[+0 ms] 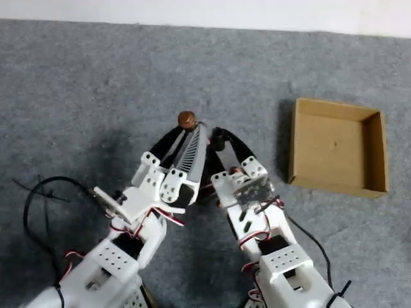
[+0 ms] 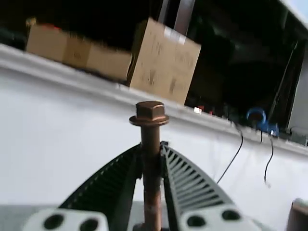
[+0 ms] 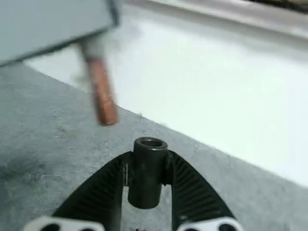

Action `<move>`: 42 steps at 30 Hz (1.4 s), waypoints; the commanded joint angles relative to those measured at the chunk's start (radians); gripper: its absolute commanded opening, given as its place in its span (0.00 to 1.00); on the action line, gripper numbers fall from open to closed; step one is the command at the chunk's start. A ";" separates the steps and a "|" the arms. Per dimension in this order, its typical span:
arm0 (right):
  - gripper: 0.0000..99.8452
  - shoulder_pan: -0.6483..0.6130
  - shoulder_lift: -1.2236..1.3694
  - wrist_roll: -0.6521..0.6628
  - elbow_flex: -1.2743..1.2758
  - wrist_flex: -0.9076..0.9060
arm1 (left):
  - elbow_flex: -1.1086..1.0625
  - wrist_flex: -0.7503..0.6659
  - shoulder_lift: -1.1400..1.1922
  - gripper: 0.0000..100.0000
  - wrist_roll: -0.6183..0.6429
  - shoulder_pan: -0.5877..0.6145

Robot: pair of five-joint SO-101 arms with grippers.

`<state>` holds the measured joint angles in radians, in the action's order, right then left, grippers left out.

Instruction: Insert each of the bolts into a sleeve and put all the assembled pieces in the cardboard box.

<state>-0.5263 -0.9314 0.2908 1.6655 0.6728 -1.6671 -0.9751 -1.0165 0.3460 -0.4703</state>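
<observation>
My left gripper (image 1: 192, 130) is shut on a copper bolt (image 1: 187, 119), whose head sticks out past the fingertips. In the left wrist view the bolt (image 2: 150, 144) stands upright between the ribbed black fingers (image 2: 190, 180). My right gripper (image 1: 219, 137) sits just to the right of it, shut on a black sleeve (image 3: 147, 168). The sleeve's open end faces outward from my right gripper (image 3: 147, 161). In the right wrist view the bolt's shaft end (image 3: 103, 96) hangs close by, apart from the sleeve. The cardboard box (image 1: 336, 148) lies open on the carpet to the right.
Grey carpet (image 1: 96, 83) covers the table, with a white wall (image 1: 205, 11) along the far edge. A black cable (image 1: 38, 192) loops at the left beside the left arm's base. Brown cartons (image 2: 163, 60) stand in the room behind.
</observation>
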 commanded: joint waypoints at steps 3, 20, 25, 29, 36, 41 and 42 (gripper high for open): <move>0.00 -0.033 -0.027 0.055 0.097 0.019 | -0.018 0.075 -0.074 0.00 -0.006 -0.012; 0.00 -0.053 -0.028 0.063 0.094 0.027 | 0.008 0.080 -0.091 0.00 -0.005 0.073; 0.00 -0.058 -0.028 0.063 0.090 0.027 | 0.012 0.080 -0.090 0.00 -0.005 0.076; 0.00 -0.085 -0.028 0.063 0.090 0.027 | 0.031 0.166 -0.090 0.00 -0.005 0.076; 0.00 -0.084 -0.028 0.061 0.090 0.027 | 0.045 0.209 -0.090 0.00 -0.005 0.076; 0.00 -0.108 -0.028 0.061 0.094 0.027 | 0.045 0.210 -0.090 0.00 -0.005 0.077; 0.00 -0.114 -0.028 0.061 0.096 0.027 | 0.045 0.210 -0.090 0.00 -0.005 0.077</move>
<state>-0.6137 -0.9344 0.3460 1.6671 0.6728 -1.6609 -0.7679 -1.0902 0.3460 -0.3982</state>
